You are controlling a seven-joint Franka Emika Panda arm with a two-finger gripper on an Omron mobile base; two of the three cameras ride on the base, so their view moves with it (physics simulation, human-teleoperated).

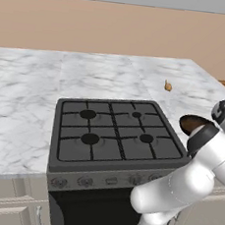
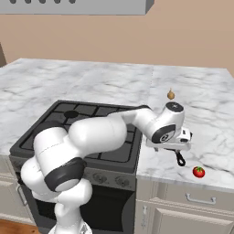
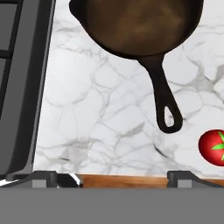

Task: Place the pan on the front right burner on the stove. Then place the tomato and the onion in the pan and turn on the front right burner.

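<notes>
Jaws are standing spread and empty as the gripper (image 2: 183, 142) is hovering over the pan (image 3: 138, 26) — sitting on the counter (image 3: 100, 127) beside the stove (image 1: 117, 135). Rigid and probably heavy, it is best gripped along its thin handle (image 3: 164, 98) — tomato (image 3: 213, 147) lying nearby.

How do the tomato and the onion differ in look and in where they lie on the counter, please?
The tomato is bright red and round; the onion is tan with a pointed tip. The tomato lies near the counter's front edge, beside the pan handle's end; the onion lies farther back, beyond the pan. Both are small and rest on the marble counter right of the stove.
</notes>
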